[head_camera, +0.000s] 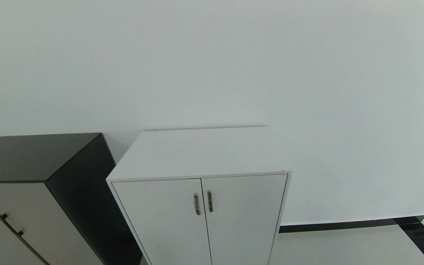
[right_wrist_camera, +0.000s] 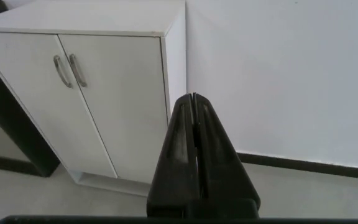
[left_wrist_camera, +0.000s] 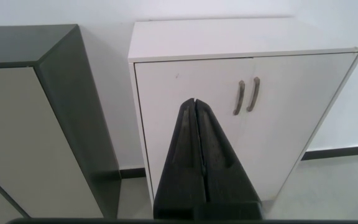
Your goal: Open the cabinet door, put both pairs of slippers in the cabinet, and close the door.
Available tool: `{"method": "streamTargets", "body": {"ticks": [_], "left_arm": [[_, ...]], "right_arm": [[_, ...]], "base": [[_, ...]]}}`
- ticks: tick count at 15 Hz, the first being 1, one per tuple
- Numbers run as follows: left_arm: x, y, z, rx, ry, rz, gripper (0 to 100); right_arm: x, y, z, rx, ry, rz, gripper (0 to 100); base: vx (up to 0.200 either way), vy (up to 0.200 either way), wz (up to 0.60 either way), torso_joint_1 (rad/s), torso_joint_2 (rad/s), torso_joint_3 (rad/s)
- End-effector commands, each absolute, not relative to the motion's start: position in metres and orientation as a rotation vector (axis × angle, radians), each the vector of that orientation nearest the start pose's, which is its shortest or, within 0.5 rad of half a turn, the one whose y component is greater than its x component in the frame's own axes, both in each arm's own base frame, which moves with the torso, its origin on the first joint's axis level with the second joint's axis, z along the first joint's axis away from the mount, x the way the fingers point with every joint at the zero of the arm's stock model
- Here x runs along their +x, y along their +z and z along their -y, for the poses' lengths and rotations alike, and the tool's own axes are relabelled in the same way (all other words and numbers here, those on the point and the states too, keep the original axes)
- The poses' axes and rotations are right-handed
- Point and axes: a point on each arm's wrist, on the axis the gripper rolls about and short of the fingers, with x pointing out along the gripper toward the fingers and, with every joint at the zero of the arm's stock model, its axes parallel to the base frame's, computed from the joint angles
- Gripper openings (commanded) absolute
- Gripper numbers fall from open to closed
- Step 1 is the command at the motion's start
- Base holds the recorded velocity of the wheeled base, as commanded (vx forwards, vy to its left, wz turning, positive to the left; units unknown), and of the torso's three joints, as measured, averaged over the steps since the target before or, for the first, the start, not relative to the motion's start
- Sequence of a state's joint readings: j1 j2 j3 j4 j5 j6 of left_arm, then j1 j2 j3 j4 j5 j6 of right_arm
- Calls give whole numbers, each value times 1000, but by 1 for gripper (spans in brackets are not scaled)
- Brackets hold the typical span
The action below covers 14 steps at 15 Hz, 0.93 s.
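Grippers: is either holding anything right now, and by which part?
Nothing is held. The left gripper and right gripper are both shut and empty, short of the closed cabinet.

The left claw (left_wrist_camera: pixel 195 101) is matte black. Its two long fingers (left_wrist_camera: pixel 219 158) widen from a narrow tip to a broad, squared base, and their inner edges meet along a thin straight seam. The right claw (right_wrist_camera: pixel 193 96) has the same black wedge shape, with a dull sheen on its flat side faces.
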State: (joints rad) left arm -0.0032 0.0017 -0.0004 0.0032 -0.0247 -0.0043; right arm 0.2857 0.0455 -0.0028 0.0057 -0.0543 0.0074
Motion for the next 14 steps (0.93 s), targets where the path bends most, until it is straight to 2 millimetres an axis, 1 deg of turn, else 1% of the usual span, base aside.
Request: {"method": "streamTargets", "body": {"ticks": [1, 2, 3, 4, 5, 7, 14], "left_arm": [[-23, 76, 0, -5, -28, -3, 0], [-23, 76, 0, -5, -28, -3, 0], [-23, 76, 0, -5, -28, -3, 0], [-23, 75, 0, -5, -28, -5, 0], [-23, 75, 0, -5, -28, -5, 0], [-23, 75, 0, -5, -28, -5, 0], [-23, 75, 0, -3, -21, -3, 0]], "right_arm": [[-17, 77, 6, -4, 225, -71, 0], [-15, 78, 5, -9, 194, -99, 0], [-11, 78, 2, -19, 60, -160, 0], [-11, 78, 2, -24, 26, -158, 0], [-17, 77, 2, -26, -13, -83, 0], [-23, 76, 1, -25, -48, -4, 0], [-23, 75, 1, -17, -48, -5, 0]], "base": [[0, 0, 0, 0, 0, 0], [0, 0, 0, 0, 0, 0], [0, 0, 0, 0, 0, 0], [0, 0, 0, 0, 0, 0], [0, 0, 0, 0, 0, 0], [0, 0, 0, 0, 0, 0], [0, 0, 0, 0, 0, 0]]}}
